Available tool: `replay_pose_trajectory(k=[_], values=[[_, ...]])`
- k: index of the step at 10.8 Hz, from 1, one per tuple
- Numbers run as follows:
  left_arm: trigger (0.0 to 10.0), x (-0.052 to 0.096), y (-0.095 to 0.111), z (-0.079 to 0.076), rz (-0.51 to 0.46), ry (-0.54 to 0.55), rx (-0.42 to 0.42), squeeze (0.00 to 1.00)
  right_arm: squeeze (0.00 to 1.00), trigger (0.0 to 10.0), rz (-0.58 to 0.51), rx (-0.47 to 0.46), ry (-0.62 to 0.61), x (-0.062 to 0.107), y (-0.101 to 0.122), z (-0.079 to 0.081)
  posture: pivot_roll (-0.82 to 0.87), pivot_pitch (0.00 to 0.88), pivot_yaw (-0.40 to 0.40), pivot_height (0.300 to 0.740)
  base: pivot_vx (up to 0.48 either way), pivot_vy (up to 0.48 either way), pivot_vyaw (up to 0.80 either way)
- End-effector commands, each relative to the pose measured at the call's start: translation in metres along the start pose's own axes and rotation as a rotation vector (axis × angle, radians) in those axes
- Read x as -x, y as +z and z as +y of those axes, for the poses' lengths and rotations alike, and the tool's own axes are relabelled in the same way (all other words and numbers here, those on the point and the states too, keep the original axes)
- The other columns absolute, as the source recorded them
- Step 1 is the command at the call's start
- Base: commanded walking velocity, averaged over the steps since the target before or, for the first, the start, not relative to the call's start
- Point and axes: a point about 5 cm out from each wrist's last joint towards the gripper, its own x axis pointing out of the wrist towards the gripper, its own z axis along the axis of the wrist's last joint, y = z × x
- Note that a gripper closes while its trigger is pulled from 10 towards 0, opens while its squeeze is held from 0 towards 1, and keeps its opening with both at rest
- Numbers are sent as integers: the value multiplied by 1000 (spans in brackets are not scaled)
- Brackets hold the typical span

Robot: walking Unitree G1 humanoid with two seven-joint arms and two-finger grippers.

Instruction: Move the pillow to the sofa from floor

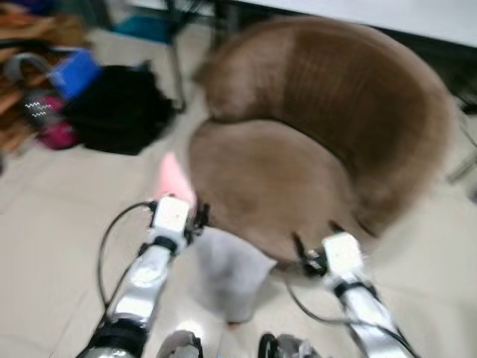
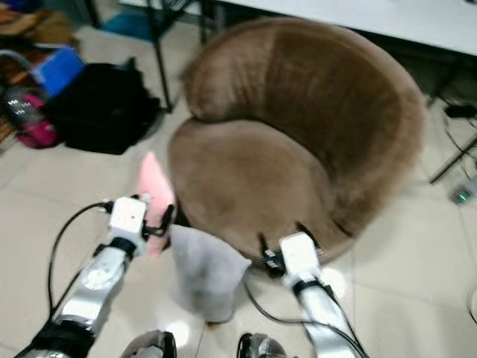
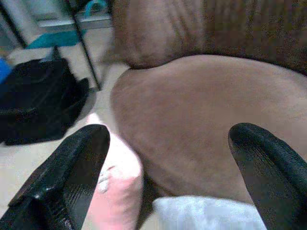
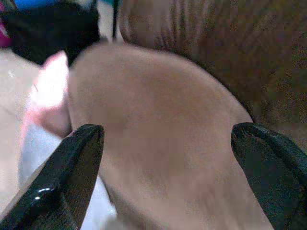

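The pillow [image 1: 227, 272], pink at its upper corner and pale grey lower down, stands on the tiled floor and leans against the front of the round brown sofa [image 1: 298, 142]. My left gripper [image 1: 200, 216] is open, held just over the pillow's pink corner [image 3: 115, 177]. My right gripper [image 1: 317, 239] is open too, at the sofa seat's front edge, to the right of the pillow. In the right wrist view the pillow [image 4: 45, 110] lies off to one side of the open fingers [image 4: 67, 177]. Neither gripper holds anything.
A black bag [image 1: 119, 108] lies on the floor left of the sofa, with a blue box [image 1: 74, 71] and a pink item [image 1: 56, 134] beyond it. A dark metal table leg [image 1: 177, 67] stands behind the bag. Cables [image 2: 462, 149] run at the right.
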Motion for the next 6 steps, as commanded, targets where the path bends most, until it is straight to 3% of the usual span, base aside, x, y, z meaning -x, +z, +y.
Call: replay_pose_trajectory(k=[1,6], values=[[10000,2,-4,-4,15,-11,13,0,0,10000,39,6,-14,3,-6,-3,-20,135,-34,672,0,0,0],[10000,2,-7,-6,25,-13,15,0,0,10000,77,42,-39,-3,-11,-9,-21,137,-38,663,0,0,0]])
